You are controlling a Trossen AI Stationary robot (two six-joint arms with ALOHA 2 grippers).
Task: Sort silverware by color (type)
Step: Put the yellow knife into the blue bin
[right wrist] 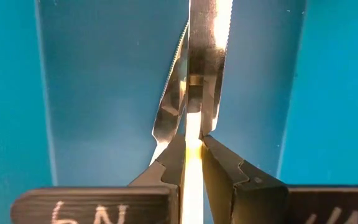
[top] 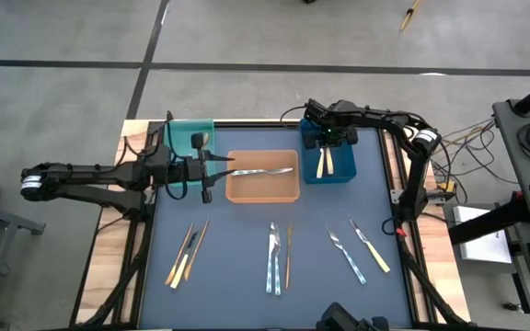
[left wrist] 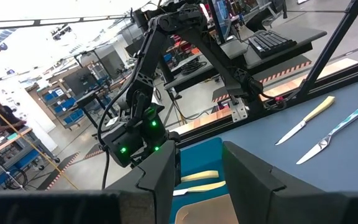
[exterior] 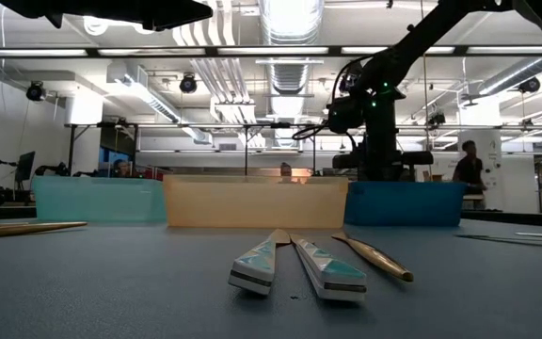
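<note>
My right gripper (top: 329, 140) points down into the blue bin (top: 348, 170) and is shut on a yellow-handled knife (right wrist: 207, 50). A second yellow-handled knife (right wrist: 169, 99) lies right beside it. My left gripper (top: 206, 176) hovers level at the orange bin's (top: 262, 191) left end, open with nothing between its fingers (left wrist: 160, 180). A silver knife (top: 267, 171) lies in the orange bin. A gold piece (top: 199, 140) lies in the teal bin (top: 184, 133). Several more pieces of silverware lie on the mat near the front: (top: 188, 256), (top: 274, 259), (top: 357, 250). My right gripper pinches the knife's yellow handle (right wrist: 193, 134) between its two fingertips, close to where the handle meets the blade. The fingers come from above and lie across the knife. The knife lies level inside the blue bin; whether it rests on the floor I cannot tell.
The three bins stand side by side along the mat's far edge. In the low view two teal-patterned handles (exterior: 257, 266), (exterior: 332, 273) and a gold one (exterior: 376, 257) lie near the front. Free mat lies between the bins and the front row.
</note>
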